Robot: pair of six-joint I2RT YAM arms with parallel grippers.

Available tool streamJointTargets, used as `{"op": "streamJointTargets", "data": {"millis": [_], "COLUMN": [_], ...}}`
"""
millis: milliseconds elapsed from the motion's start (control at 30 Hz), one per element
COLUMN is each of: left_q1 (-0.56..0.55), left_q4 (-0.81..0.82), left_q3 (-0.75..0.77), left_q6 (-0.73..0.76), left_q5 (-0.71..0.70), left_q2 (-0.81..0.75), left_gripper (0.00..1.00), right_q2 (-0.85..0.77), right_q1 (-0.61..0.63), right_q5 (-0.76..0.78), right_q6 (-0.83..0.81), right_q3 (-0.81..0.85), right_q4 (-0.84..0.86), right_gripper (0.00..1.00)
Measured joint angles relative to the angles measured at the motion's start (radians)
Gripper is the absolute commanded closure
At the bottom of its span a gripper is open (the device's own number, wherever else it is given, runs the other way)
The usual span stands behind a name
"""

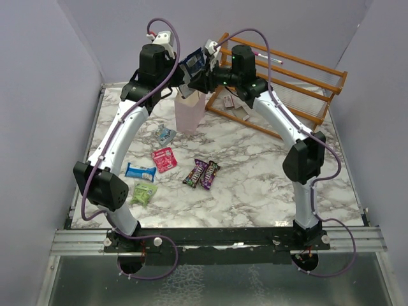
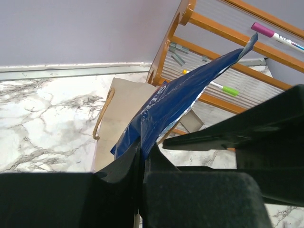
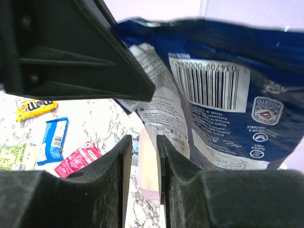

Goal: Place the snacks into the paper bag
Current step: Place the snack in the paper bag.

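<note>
Blue film, thin and crinkly, makes up the cookie bag (image 2: 180, 95), so it should be light and slippery, with brittle contents that would not stand squeezing. The flat sealed edge is the sensible place to take it. From the left wrist, the left gripper (image 2: 141, 159) has its jaws pressed together on exactly such an edge. The packet slants up and away above the paper bag (image 2: 121, 114), whose cord handle (image 2: 102, 114) hangs on the near wall. The paper bag looks light enough to tip if it is nudged.

From the right wrist, the barcode side of the cookie bag fills the upper right. The right gripper (image 3: 141, 142) keeps a narrow gap in which pale pink paper shows. Whether the jaws pinch the paper bag's wall or merely frame it cannot be told. Beyond the paper bag lie a yellow packet (image 3: 35, 108), a blue-white wrapper (image 3: 54, 140), a red packet (image 3: 78, 159) and a green packet (image 3: 14, 156).

From above, both arms reach far forward with their elbows bowed outward, and their wrists meet right over the paper bag. The cookie bag is held just above its mouth, not yet inside. Two dark candy bars (image 1: 201, 173) lie on the near side of the paper bag.
</note>
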Motion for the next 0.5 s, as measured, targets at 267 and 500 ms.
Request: {"op": "streamJointTargets", "data": {"millis": [267,500], "left_q1": [0.0,0.0], "left_q4": [0.0,-0.002], "left_q3": [0.005,0.005], "left_q6": [0.0,0.0], "left_q5": [-0.019,-0.051], "left_q2": [0.039,0.055], "left_gripper": [1.0,1.0], "right_q2": [-0.059,-0.097], "right_q1": [-0.001,-0.001], "right_q5": [-0.019,-0.021], "right_q6": [-0.029,-0.071], "right_q3": [-0.014,-0.071], "right_q4": [-0.002,-0.018], "right_gripper": [0.73,0.73]}}
